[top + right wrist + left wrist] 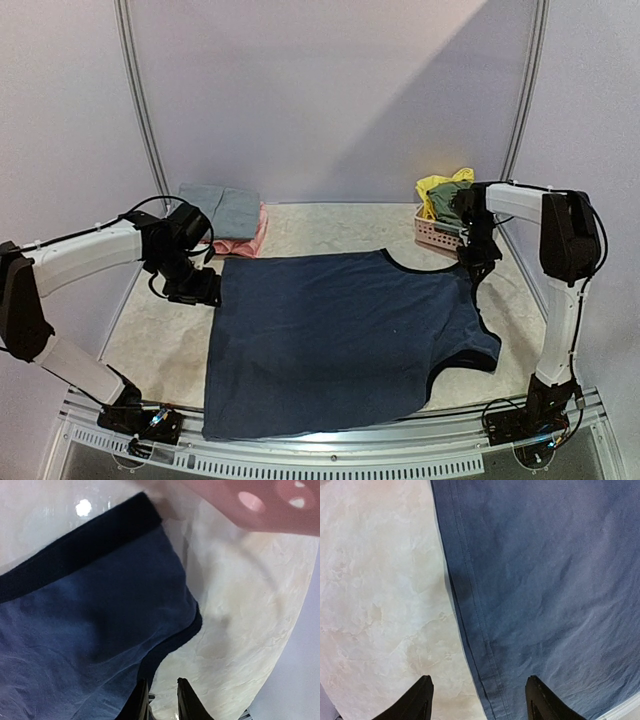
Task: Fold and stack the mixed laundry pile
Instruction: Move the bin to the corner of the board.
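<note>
Top view: top [340,335] spread flat at centre of counter [160,340]; left fingers [205,292] at its 10 o'clock corner, right fingers [472,265] at 2 o'clock, near basket [435,235].
Left wrist: fingers [415,702] wide, straddling hem, gripping nothing.
Right wrist: fingers [186,700] narrow, gap bare, beside strap edge.

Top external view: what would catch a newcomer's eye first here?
A large navy sleeveless top lies spread flat across the middle of the pale table. At the far right, a pink perforated plastic basket holds crumpled yellow and green garments; at the far left sits a folded grey garment.
</note>
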### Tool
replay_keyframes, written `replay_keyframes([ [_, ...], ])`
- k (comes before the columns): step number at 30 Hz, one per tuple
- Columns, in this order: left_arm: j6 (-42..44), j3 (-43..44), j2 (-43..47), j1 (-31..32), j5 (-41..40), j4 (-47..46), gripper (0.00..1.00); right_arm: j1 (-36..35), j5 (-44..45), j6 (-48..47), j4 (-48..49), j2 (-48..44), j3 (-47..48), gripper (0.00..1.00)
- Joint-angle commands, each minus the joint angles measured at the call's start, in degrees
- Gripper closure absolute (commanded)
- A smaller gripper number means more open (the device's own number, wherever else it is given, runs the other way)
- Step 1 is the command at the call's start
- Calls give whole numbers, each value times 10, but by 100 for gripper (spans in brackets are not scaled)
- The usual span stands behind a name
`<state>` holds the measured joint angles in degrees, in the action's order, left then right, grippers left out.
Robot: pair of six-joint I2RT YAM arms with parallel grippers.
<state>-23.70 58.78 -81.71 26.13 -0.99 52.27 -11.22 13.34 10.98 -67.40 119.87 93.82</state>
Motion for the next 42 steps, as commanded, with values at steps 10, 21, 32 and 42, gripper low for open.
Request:
replay_keyframes([
  [10, -20, -16, 47, -5, -7, 4, 36, 11, -208, 44, 81, -157, -94, 60],
  [21, -35, -46, 73, -6, -1, -7, 36, 54, -224, 125, 92, -211, -117, 50],
  [32, -27, -49, 84, -5, -1, 6, 36, 200, -192, 236, 138, -101, -4, 52],
  [42, -10, -48, 85, -6, -2, 18, 36, 234, -71, 289, 129, -5, 69, 74],
])
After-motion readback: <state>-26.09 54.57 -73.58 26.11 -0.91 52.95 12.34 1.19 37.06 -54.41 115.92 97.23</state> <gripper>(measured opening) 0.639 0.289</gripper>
